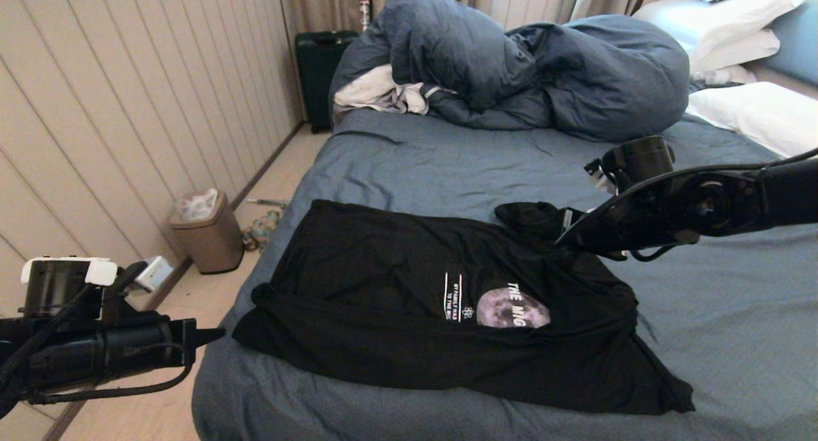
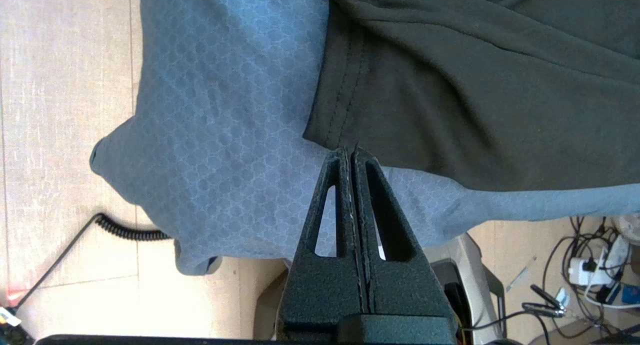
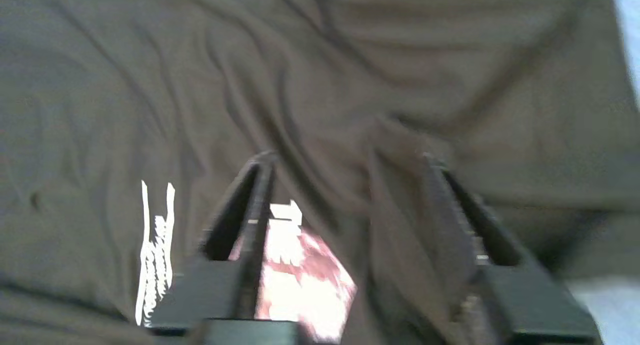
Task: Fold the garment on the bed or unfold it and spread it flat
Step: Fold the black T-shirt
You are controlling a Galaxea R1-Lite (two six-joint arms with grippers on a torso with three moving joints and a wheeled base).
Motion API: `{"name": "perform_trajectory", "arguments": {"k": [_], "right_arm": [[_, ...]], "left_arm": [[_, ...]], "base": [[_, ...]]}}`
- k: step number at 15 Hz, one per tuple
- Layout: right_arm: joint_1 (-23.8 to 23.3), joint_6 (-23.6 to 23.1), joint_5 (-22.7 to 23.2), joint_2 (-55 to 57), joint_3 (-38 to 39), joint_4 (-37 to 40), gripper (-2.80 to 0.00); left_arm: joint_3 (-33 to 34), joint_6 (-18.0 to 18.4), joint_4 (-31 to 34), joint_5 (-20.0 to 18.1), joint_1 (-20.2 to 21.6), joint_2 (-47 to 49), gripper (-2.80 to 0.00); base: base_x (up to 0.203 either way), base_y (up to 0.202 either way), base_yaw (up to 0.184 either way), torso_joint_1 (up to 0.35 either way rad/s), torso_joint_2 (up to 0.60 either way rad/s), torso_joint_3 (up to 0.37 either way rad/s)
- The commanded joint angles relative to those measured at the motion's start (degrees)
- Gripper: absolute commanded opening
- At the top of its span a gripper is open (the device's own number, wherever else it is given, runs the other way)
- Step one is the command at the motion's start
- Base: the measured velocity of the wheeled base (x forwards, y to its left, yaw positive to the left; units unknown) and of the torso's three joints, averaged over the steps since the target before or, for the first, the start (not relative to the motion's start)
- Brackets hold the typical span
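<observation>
**Black arms, textured fingers, one white cap**

The left arm's matte black tubular forearm (image 1: 102, 355) is showing a thin black cable looping beneath it, and a squat black cylinder topped by a white rounded cap (image 1: 69, 270) is sitting above it. The left gripper (image 2: 350, 152) is presenting two black, grainy-textured triangular fingers (image 2: 330, 205), each pierced by a long tapering slot. The right arm's glossy black curved link (image 1: 677, 211) is carrying a round pivot at its middle and a black cylindrical camera housing (image 1: 639, 160) on top. The right gripper (image 3: 345, 160) is showing two straight black fingers (image 3: 250, 205) with ridged inner edges.
</observation>
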Motion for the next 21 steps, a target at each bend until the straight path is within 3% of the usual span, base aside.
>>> {"name": "perform_trajectory", "arguments": {"k": [1, 2, 3, 6, 10, 17, 18, 21], "right_arm": [[0.1, 0.1, 0.0, -3.6, 2.5, 0.1, 0.00], [0.1, 0.0, -0.1, -6.7, 5.0, 0.1, 0.00], [-0.1, 0.0, -0.3, -9.9, 7.6, 0.5, -2.80], [-1.1, -1.6, -0.7, -19.9, 17.1, 3.1, -2.80], [-4.8, -8.0, -1.2, -29.3, 28.3, 4.1, -2.80], [-6.5, -10.2, -1.2, -26.4, 30.4, 3.6, -2.80], [-6.4, -10.1, -1.2, -24.9, 30.3, 3.5, 0.00], [-5.9, -10.3, -1.3, -23.5, 30.7, 0.4, 0.00]], "left_arm": [[0.1, -0.1, -0.2, -0.1, 0.0, 0.0, -2.80], [0.1, -0.1, -0.2, -0.1, 0.0, 0.0, -2.80], [0.2, -0.1, -0.2, -0.1, 0.0, 0.0, -2.80], [0.2, -0.1, -0.2, -0.1, 0.0, 0.0, -2.80], [0.1, -0.1, -0.2, -0.1, 0.0, 0.2, -2.80], [0.1, -0.2, -0.2, -0.1, 0.0, 0.3, -2.80], [0.1, -0.2, -0.2, -0.1, 0.0, 0.3, -2.80], [0.0, -0.1, -0.2, -0.1, 0.0, 0.6, -2.80]], "base": [[0.000, 0.000, 0.000, 0.000, 0.00, 0.000], [0.000, 0.000, 0.000, 0.000, 0.00, 0.000], [0.000, 0.000, 0.000, 0.000, 0.00, 0.000], [0.000, 0.000, 0.000, 0.000, 0.00, 0.000], [0.000, 0.000, 0.000, 0.000, 0.00, 0.000], [0.000, 0.000, 0.000, 0.000, 0.00, 0.000], [0.000, 0.000, 0.000, 0.000, 0.00, 0.000], [0.000, 0.000, 0.000, 0.000, 0.00, 0.000]]}}
